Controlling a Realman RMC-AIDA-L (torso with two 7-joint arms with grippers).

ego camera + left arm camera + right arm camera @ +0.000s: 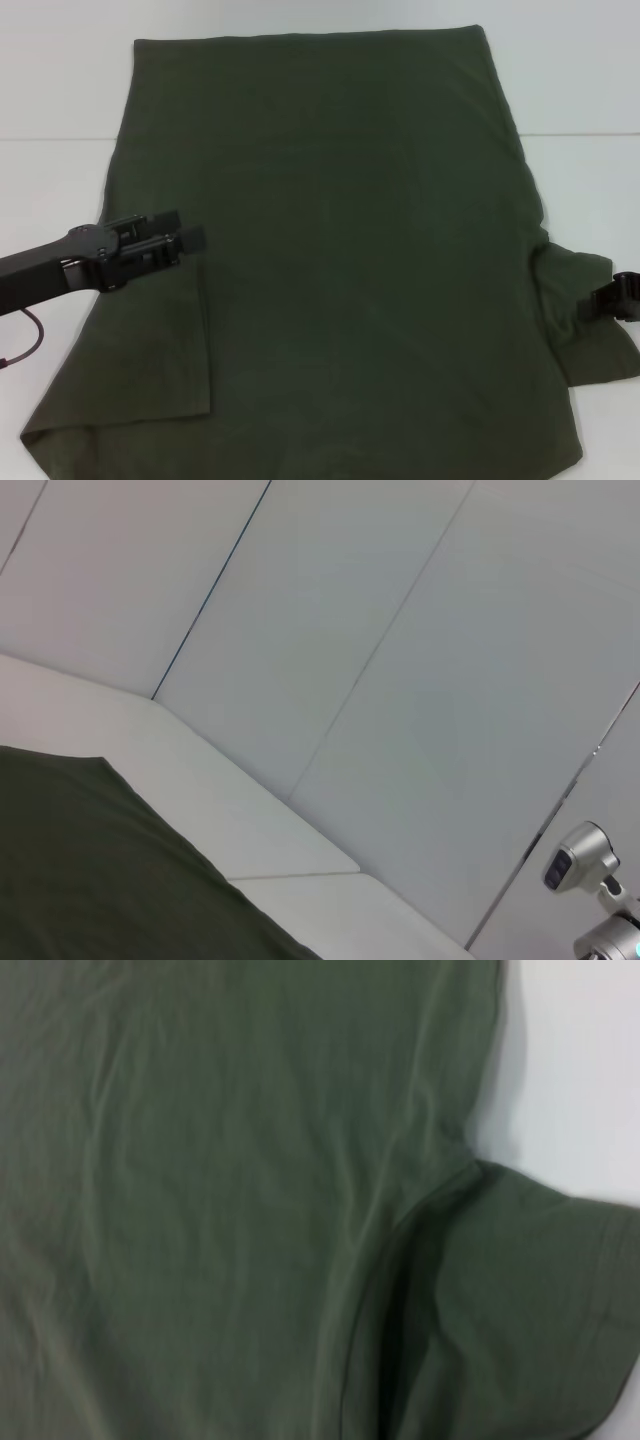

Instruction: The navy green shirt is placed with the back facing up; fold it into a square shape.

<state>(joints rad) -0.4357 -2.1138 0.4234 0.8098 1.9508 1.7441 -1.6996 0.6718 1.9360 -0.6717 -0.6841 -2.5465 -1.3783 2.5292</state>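
Reaching in from the left edge of the head view, the left gripper [190, 238] lies low over the left side of the navy green shirt [340, 260], its two black fingers running side by side with a gap between them; whether cloth is caught in that gap cannot be told, and the jaws are open. Just below the fingertips a flap of the shirt's left side lies folded inward over the body, its straight edge running down toward the near corner. The right gripper [612, 298] shows only as a small black part at the right edge of the head view, at the right sleeve, which is bunched and partly doubled under there; its fingers are cut off by the frame, so their state cannot be told. The shirt lies spread plain side up on the white table [60, 200], its far hem straight and its near edge running out of view at the bottom. The left wrist view shows none of that arm's own fingers, only a corner of the shirt [90, 870] on the table [200, 780], pale wall panels [400, 660] behind, and a grey metal fitting [575, 860] at the frame edge, unidentifiable. The right wrist view is filled by the shirt [200, 1210], with the sleeve seam and a dark fold beside it, and a strip of table [580, 1070].
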